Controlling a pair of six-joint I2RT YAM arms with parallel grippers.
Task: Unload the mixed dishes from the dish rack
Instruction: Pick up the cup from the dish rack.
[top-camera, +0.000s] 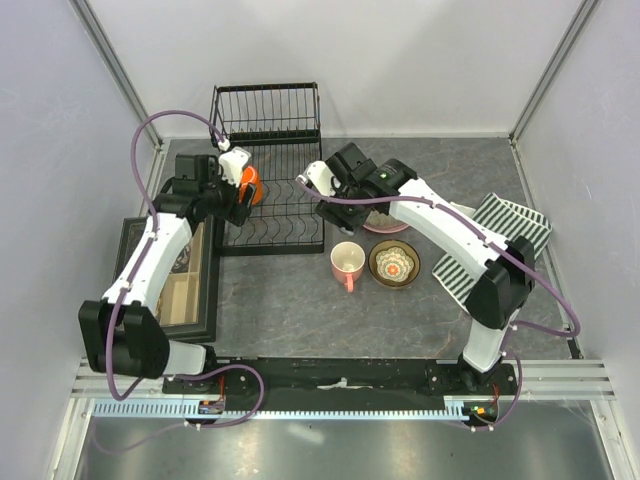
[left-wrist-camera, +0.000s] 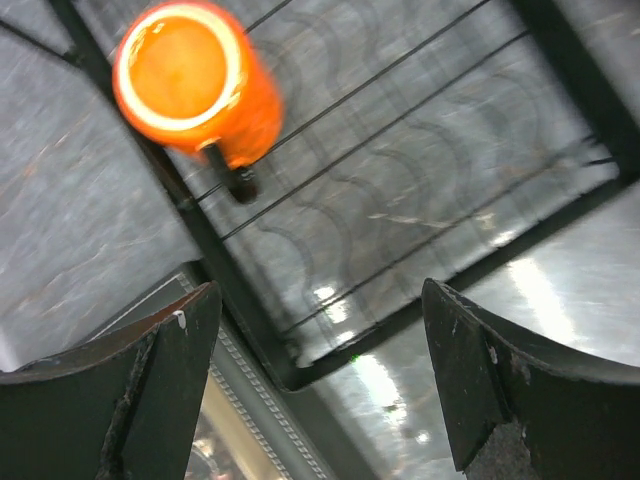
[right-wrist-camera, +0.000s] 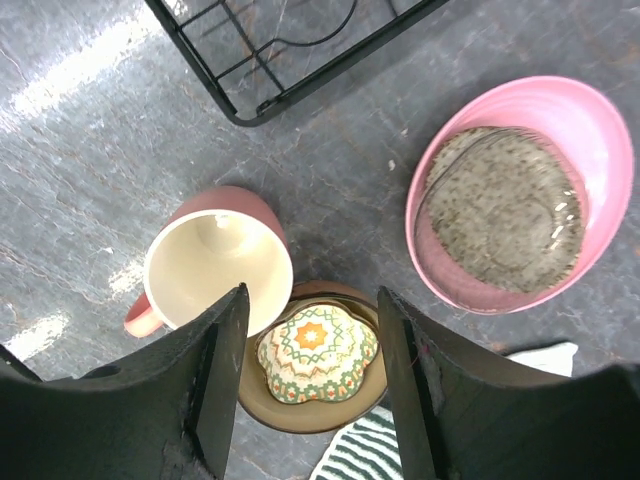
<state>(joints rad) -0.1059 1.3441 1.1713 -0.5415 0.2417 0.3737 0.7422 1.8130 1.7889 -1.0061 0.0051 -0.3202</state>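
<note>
The black wire dish rack (top-camera: 268, 215) stands at the back left and holds an orange mug (top-camera: 250, 184) at its left edge. In the left wrist view the orange mug (left-wrist-camera: 195, 80) sits upside down on the rack base (left-wrist-camera: 400, 170). My left gripper (top-camera: 236, 203) (left-wrist-camera: 320, 390) hovers open and empty over the rack's corner, apart from the mug. On the table lie a pink mug (top-camera: 347, 263) (right-wrist-camera: 220, 265), a tan-brown bowl (top-camera: 394, 264) (right-wrist-camera: 262, 405) with the small white patterned bowl (right-wrist-camera: 318, 352) inside it, and the pink dish (top-camera: 388, 228) (right-wrist-camera: 510, 210). My right gripper (top-camera: 335, 200) (right-wrist-camera: 312, 390) hangs open and empty above them.
A striped cloth (top-camera: 495, 245) (right-wrist-camera: 360, 450) lies at the right. A black-framed box of trinkets (top-camera: 180, 275) stands left of the rack. The rack's upright wire back (top-camera: 265, 105) rises at the far side. The rack's corner (right-wrist-camera: 250, 100) shows in the right wrist view.
</note>
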